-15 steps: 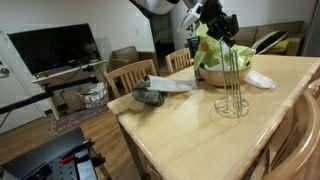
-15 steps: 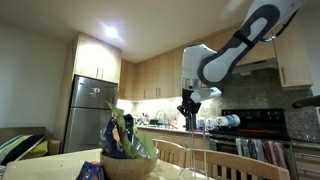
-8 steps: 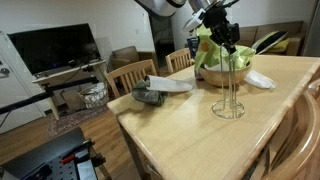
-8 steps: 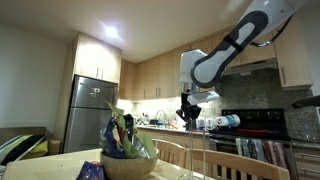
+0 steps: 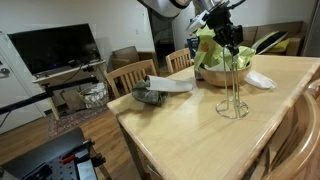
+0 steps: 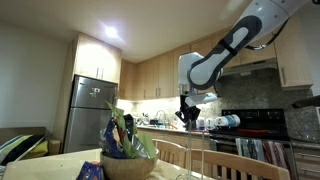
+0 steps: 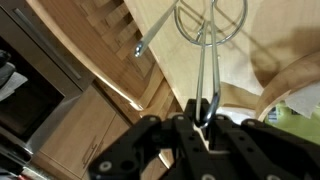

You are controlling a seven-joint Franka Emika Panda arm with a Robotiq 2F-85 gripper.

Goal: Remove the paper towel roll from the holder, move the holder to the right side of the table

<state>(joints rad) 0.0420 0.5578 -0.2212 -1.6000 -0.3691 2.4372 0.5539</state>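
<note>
Living-room clutter fills the left of an exterior view, with a dark television [image 5: 55, 48] on a stand, then slatted wooden chairs [image 5: 130, 75] pushed up to the table [image 5: 180, 130], whose pale tan top is smooth with a rounded edge. A gray object [image 5: 150, 97] lies near the table's left end, with something pale and elongated just behind it, too blurred to name. Farther right a wooden bowl [image 5: 222, 72] holds green snack bags, and a crumpled white napkin [image 5: 260, 80] lies just beside it. The holder [image 5: 232, 90] stands in front of the bowl toward the right part of the tabletop, its long axis vertical, with the ring base down at the wood and the slender looped rod pointing straight up. Whether the ring rests on the surface or hangs just above it cannot be told. The gripper [image 5: 228, 38] comes down from above, and its fingers are clamped on the top of the rod. From the low kitchen-side exterior view, a steel refrigerator [image 6: 85, 110] stands at the left, wood cabinets [image 6: 150, 75] run along the wall, and the arm arcs in from the upper right. In the wrist view the rod runs from the ring at the top edge down into the closed fingers, with pale wood behind it and chair slats at the upper left.
</note>
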